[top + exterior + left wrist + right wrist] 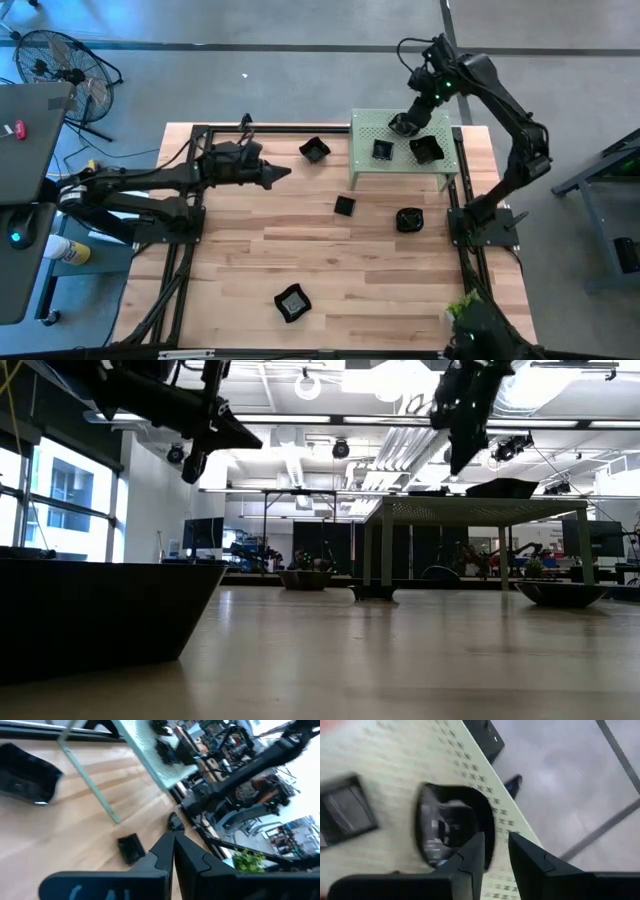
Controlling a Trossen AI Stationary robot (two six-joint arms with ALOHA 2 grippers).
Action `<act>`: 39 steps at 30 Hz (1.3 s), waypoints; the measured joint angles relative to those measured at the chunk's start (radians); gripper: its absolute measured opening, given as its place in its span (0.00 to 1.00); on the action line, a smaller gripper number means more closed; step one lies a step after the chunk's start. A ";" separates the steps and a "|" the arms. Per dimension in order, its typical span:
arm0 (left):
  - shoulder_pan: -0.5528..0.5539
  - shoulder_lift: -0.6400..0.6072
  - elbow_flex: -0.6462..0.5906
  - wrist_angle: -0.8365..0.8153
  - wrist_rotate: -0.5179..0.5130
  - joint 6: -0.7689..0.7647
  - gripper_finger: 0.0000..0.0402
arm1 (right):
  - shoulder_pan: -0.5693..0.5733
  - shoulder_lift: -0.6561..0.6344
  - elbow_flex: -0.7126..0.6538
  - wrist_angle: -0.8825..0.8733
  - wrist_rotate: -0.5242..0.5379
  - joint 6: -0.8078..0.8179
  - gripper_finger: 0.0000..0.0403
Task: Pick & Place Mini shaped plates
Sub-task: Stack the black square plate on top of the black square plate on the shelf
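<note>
Several glossy black mini plates show in the high view. Three sit on the pale green stand (365, 130): a round one (400, 125), a square one (383, 150), another (427, 150). Others rest on the table: (314, 150), (344, 206), (409, 219), (292, 303). My right gripper (408, 118) hovers over the stand's far side, nearly shut, just above the round plate (452, 827); its fingertips (495, 845) stand over that plate's rim. In the low view the right gripper (450, 460) ends above the stand top (480, 510). My left gripper (285, 175) is shut and empty, raised over the table's left middle.
The stand stands on thin legs (95, 790) at the table's far right. A dark frame rail (200, 130) runs along the table's edges. Bare wood lies between the scattered plates in the table's middle and near part (380, 290).
</note>
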 joint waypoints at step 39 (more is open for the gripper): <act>0.220 0.001 0.000 -0.197 0.182 0.361 0.00 | 1.152 -0.213 -0.840 0.860 0.493 1.803 0.11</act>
